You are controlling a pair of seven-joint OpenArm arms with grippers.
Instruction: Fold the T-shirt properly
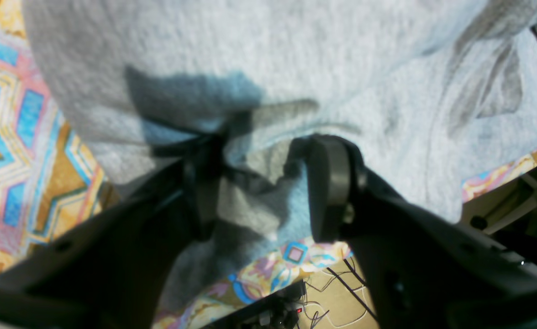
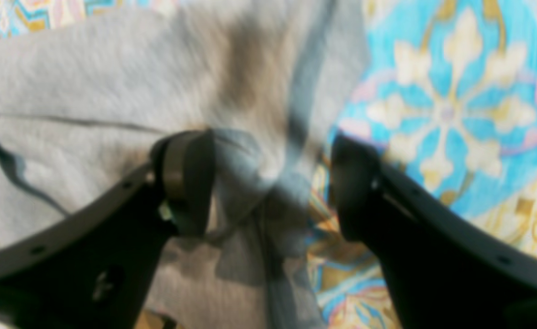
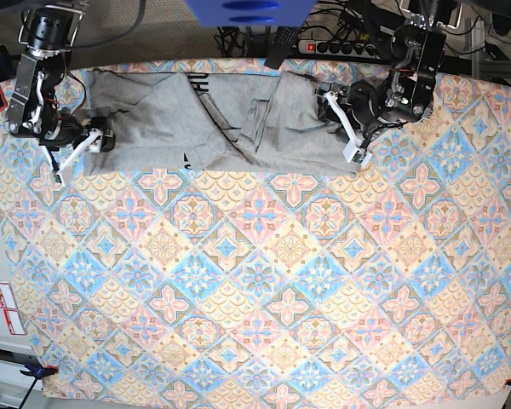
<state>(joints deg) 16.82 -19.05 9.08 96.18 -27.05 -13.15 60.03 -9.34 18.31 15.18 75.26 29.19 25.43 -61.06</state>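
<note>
The grey T-shirt [image 3: 213, 123] lies bunched in a long strip along the far edge of the patterned tablecloth [image 3: 264, 281], with black lettering showing in a fold near its middle. My left gripper [image 1: 264, 183] sits at the shirt's end on the base view's right, fingers spread apart with a rumpled ridge of grey cloth lying between them, unpinched. My right gripper [image 2: 273, 183] is at the opposite end, fingers also apart; one pad [image 2: 191, 178] rests against the fabric's edge, the other finger over bare tablecloth. Beyond the table's far edge a power strip [image 3: 336, 47] lies among cables.
</note>
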